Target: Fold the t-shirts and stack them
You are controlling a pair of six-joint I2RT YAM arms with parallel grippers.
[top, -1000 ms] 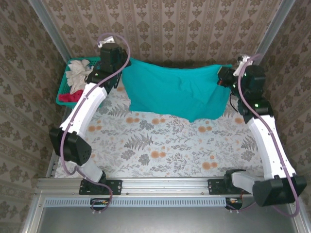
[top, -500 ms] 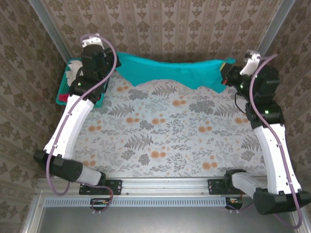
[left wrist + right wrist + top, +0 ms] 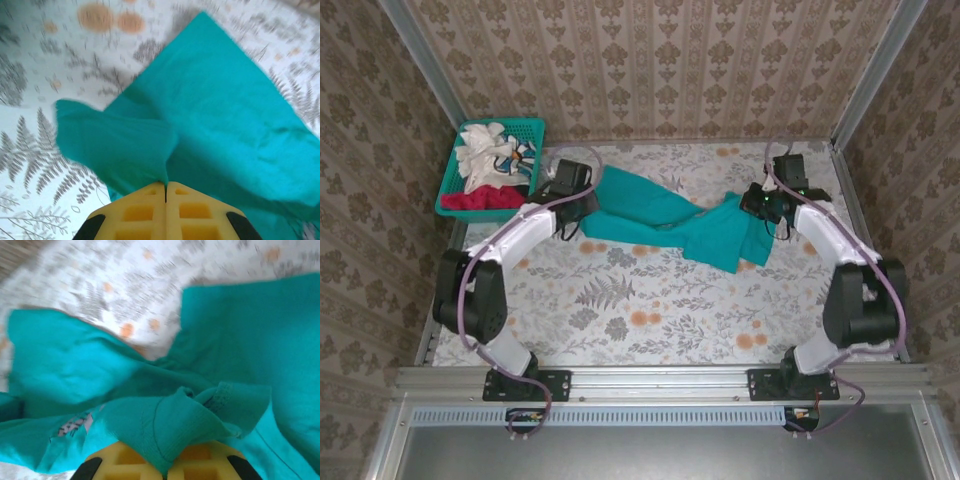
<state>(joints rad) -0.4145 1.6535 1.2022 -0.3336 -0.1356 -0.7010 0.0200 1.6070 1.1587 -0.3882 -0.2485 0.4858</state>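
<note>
The teal t-shirt [image 3: 660,215] lies rumpled across the far half of the desk [image 3: 650,310], strung between my two arms. In the left wrist view the left jaws are pressed together, with a fold of the teal cloth pinched in the seam between them. In the right wrist view a bunched, stitched edge of the shirt is heaped over the tips of the right jaws and hides the gap, so I cannot tell whether they grip it or not. The white t-shirt [image 3: 485,148] and the red t-shirt [image 3: 478,200] sit heaped in the basket [image 3: 536,140] at the far left corner.

I judge this cloth to be light, thin and limp. It keeps no shape, sags wherever I leave it unsupported, and will likely drag into creases on the patterned cover. It is not fragile, so a firm pinch is safe. I want matching corners at the hem or shoulders, where the doubled stitching gives the jaws some thickness. A pinch in mid-panel would only gather a wad.
</note>
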